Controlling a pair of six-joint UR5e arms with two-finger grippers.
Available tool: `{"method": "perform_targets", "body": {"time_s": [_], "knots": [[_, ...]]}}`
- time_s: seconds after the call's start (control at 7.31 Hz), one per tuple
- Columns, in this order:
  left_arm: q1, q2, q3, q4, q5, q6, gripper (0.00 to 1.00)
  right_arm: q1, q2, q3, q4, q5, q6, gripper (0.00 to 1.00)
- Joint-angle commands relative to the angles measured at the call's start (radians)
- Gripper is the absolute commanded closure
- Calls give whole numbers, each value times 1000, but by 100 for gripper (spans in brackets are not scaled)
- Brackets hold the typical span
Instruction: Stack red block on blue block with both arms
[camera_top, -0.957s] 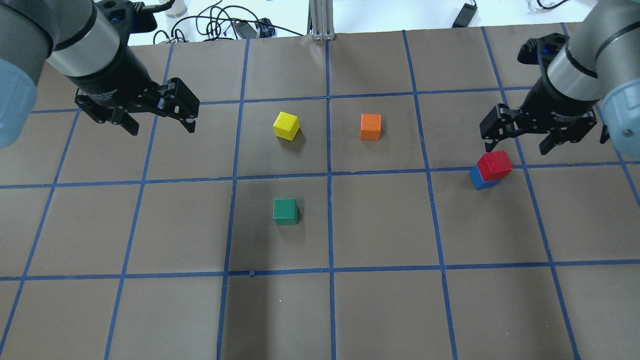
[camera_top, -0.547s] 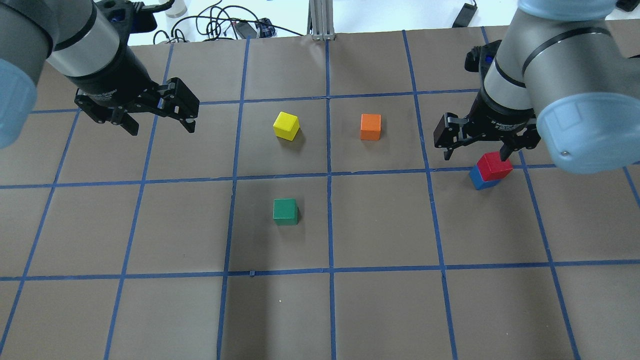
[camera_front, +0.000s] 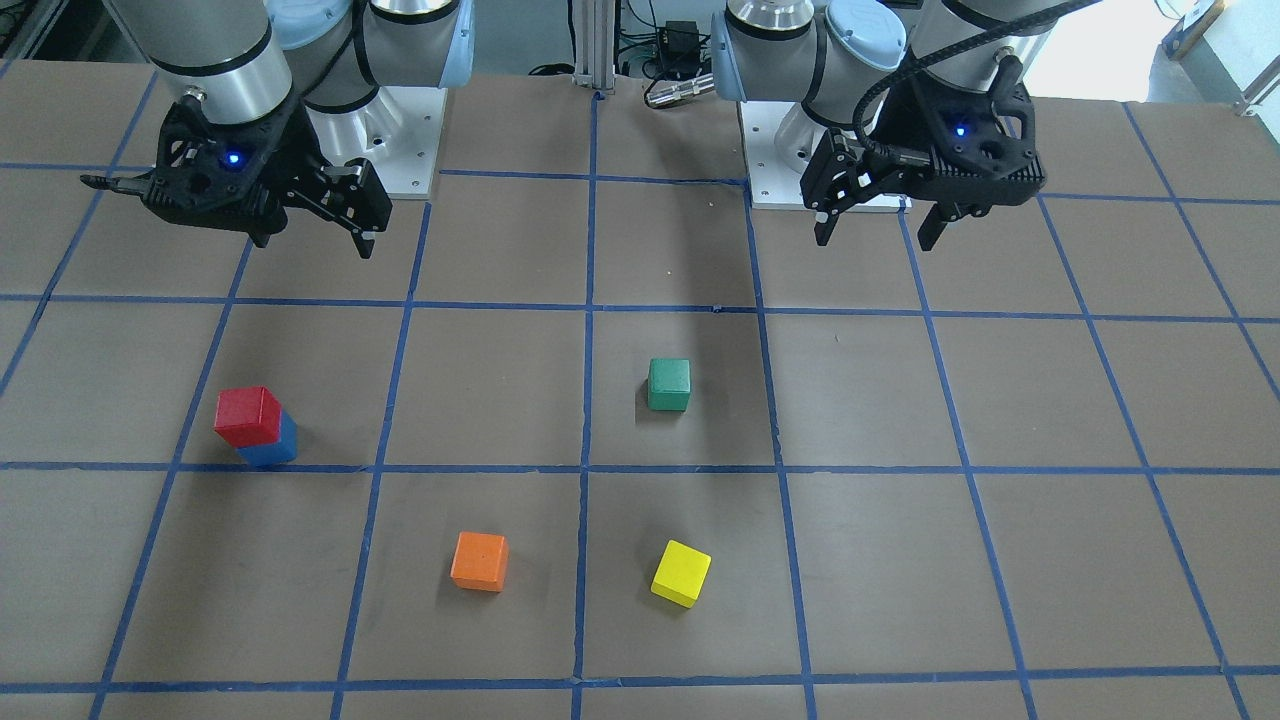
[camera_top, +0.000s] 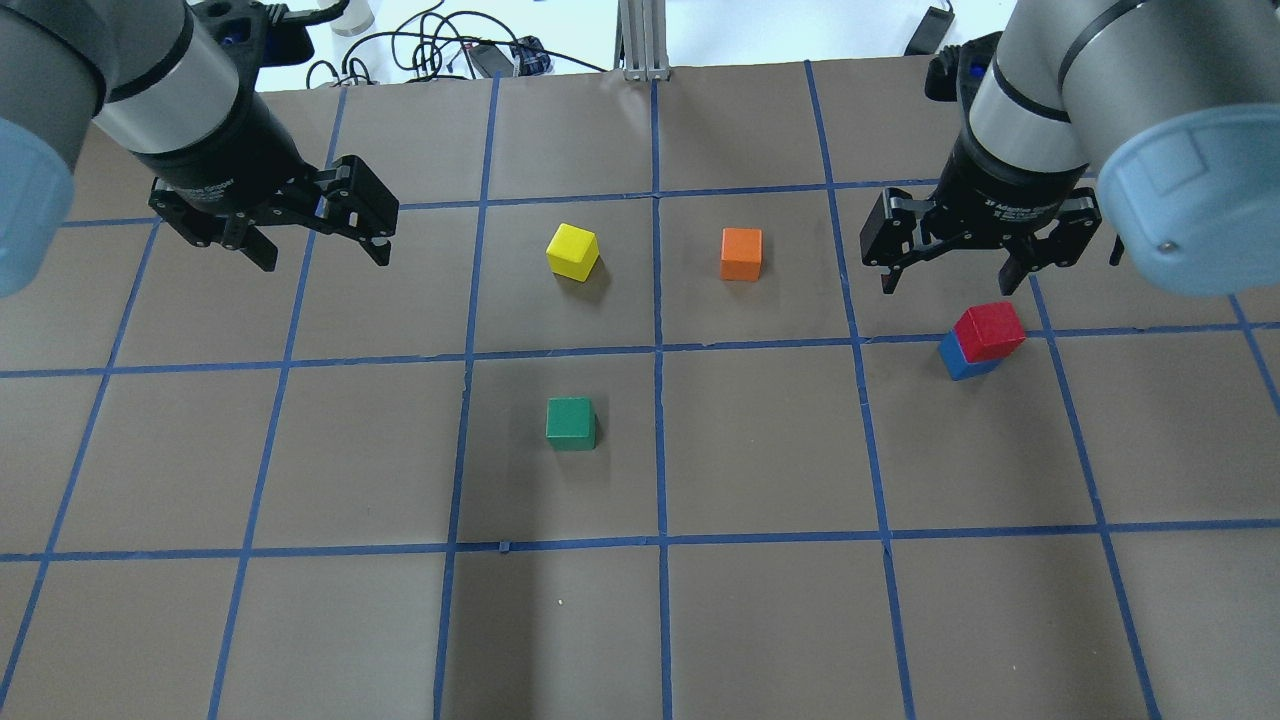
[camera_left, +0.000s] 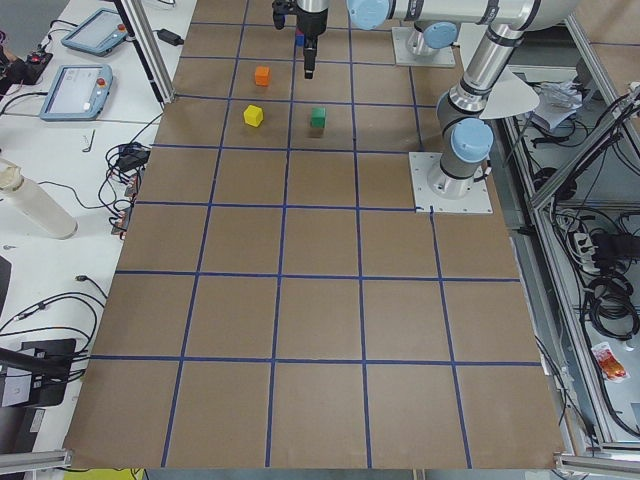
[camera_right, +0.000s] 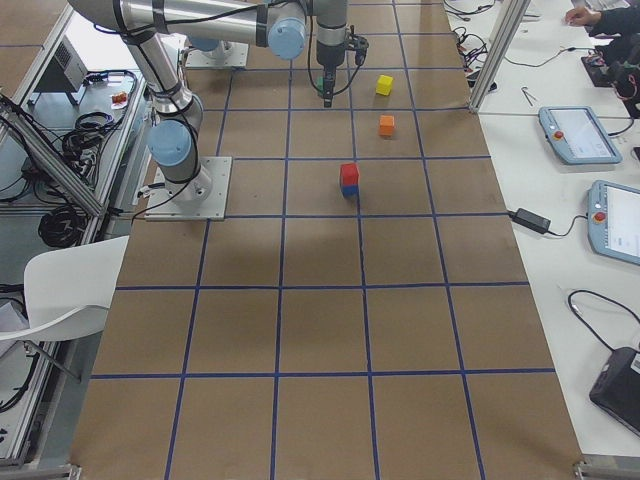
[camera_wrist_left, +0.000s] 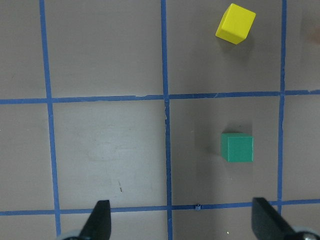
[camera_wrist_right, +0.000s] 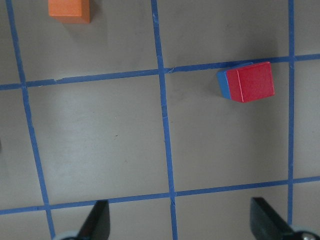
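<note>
The red block (camera_top: 988, 331) sits on top of the blue block (camera_top: 958, 360), slightly offset, on the table's right side. The stack also shows in the front view, red block (camera_front: 247, 415) over blue block (camera_front: 273, 449), and in the right wrist view (camera_wrist_right: 255, 81). My right gripper (camera_top: 950, 272) is open and empty. It hangs above the table just behind the stack and does not touch it. My left gripper (camera_top: 325, 256) is open and empty, high over the table's far left. In the front view it is at the upper right (camera_front: 875, 238).
A yellow cube (camera_top: 572, 251) and an orange cube (camera_top: 741, 253) lie in the middle back squares. A green cube (camera_top: 571, 423) lies nearer the robot at centre. Blue tape lines grid the brown table. Cables lie beyond the far edge.
My right gripper swung left from the stack's right side to above it, then lifted and drew back a little. The stack and my left arm have not moved.
</note>
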Motion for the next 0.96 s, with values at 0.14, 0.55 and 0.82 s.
{"method": "perform_targets", "body": {"time_s": [0.14,0.55,0.82], "knots": [[0,0,0,0,0,1,0,-19,2,-22,78,43,1,0],[0,0,0,2,0,1,0,-25,-7,-29,85,29,1,0],[0,0,0,2,0,1,0,-25,-7,-29,89,31,1,0]]}}
